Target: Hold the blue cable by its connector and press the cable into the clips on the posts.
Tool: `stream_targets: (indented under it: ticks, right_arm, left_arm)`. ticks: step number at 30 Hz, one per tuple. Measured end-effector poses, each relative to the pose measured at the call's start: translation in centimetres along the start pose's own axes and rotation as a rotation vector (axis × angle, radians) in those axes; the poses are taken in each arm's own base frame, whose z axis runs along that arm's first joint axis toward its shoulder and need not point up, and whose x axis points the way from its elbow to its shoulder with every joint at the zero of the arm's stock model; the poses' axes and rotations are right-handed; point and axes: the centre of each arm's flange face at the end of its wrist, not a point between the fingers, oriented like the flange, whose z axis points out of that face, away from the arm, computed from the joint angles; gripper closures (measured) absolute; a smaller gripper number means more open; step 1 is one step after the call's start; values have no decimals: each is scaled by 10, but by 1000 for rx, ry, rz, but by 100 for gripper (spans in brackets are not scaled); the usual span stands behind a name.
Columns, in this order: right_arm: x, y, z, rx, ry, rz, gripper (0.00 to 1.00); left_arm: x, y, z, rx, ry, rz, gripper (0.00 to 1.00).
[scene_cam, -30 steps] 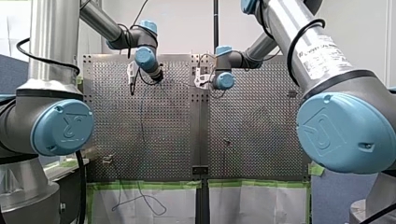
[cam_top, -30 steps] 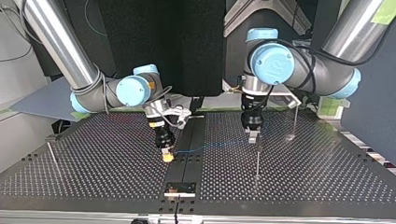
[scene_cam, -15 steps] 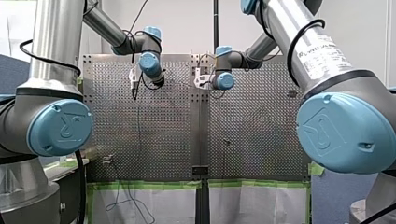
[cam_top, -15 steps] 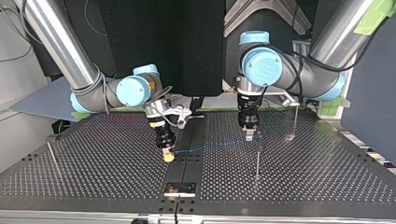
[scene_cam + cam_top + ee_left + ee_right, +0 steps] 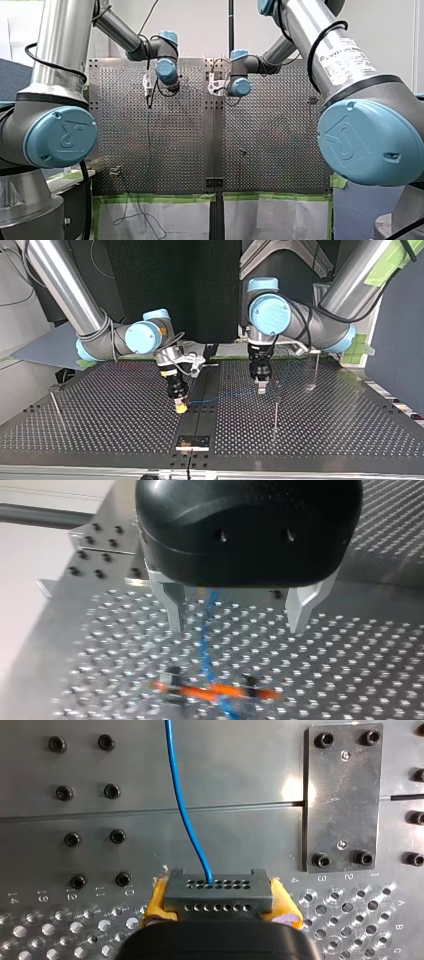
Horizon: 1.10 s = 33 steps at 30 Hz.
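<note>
Right gripper (image 5: 220, 909) clamped, yellow pads on the dark, hole-dotted block connector (image 5: 218, 887). The thin blue cable (image 5: 182, 810) leaves the connector and runs low over the perforated metal table (image 5: 100, 425), passing between the left gripper's (image 5: 237, 617) bare metal fingers, which stand apart (no contact seen). Judgement: hold the connector steady, pinch the cable lightly, then guide it taut over the slim post (image 5: 275, 412) beyond the left gripper from the connector and press straight down into the clip.

Bright even light w/ glare on table (image 5: 250, 775)
</note>
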Motion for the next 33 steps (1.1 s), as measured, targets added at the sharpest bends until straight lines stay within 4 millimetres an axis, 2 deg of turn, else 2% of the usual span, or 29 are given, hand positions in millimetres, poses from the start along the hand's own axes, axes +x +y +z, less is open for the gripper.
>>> stream_targets:
  ticks: [7, 12, 18, 33]
  right_arm:
    - [-1, 1, 0, -1, -1, 1, 100]
    - [-1, 0, 0, 2, -1, 0, 100]
    - [-1, 0, 0, 4, -2, 0, 100]
    - [-1, -1, 0, 6, -3, 1, 100]
  left_arm:
    - [-21, -12, 3, 7, -41, -24, 2]
    - [-13, -18, 8, 16, -20, -19, 2]
    - [6, -25, 16, 18, 23, 3, 2]
    - [1, -31, 40, -30, 11, 17, 2]
